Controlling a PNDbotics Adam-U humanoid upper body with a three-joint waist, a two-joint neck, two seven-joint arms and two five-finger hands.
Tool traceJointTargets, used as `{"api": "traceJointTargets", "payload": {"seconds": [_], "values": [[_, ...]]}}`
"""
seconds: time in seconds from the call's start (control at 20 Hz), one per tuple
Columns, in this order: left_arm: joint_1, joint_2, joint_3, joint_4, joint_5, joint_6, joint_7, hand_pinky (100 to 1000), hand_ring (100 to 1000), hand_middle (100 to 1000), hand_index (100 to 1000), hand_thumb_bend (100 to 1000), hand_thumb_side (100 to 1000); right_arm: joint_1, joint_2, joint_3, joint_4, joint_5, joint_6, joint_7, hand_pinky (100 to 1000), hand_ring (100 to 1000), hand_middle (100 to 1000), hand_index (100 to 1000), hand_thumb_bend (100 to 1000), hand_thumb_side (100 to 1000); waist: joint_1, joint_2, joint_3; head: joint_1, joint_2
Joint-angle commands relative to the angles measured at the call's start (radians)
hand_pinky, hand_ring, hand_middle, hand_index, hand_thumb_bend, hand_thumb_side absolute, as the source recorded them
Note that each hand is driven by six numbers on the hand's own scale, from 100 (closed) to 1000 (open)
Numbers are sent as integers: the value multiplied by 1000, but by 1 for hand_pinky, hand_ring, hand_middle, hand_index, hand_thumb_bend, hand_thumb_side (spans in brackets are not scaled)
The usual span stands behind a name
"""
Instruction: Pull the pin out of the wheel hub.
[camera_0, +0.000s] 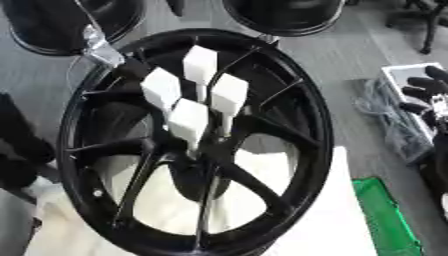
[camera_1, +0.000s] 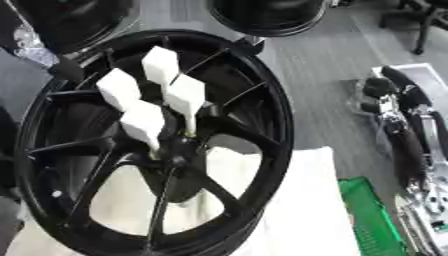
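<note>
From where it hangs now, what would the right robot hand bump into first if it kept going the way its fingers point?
The right robot hand points up and away along the wheel's right side. Its fingers seem to lead to the bare grey floor, not the black wheel; depth is unclear.

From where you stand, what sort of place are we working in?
Probably a workshop or garage floor: a black wheel rim with white pins in its hub, more dark rims behind, bare grey flooring.

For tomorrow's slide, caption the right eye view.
Four white pins stand in the black wheel hub; the right hand is away from them.
</note>
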Motion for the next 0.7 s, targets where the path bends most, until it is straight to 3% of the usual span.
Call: {"api": "traceJointTargets", "payload": {"seconds": [0.05,0.7], "values": [[-13,36,1,-26,-2,-171,-164,852,843,779,810,662,612,-6,-30,-1,-15,-8,-2,3,745,806,757,888,100,693,-3,-24,-2,-3,-12],[3,35,-25,-15,-146,-224,-164,853,836,769,809,758,543,-11,-33,5,-15,-9,3,12,745,805,755,888,100,693,-1,-24,-9,10,-25]]}}
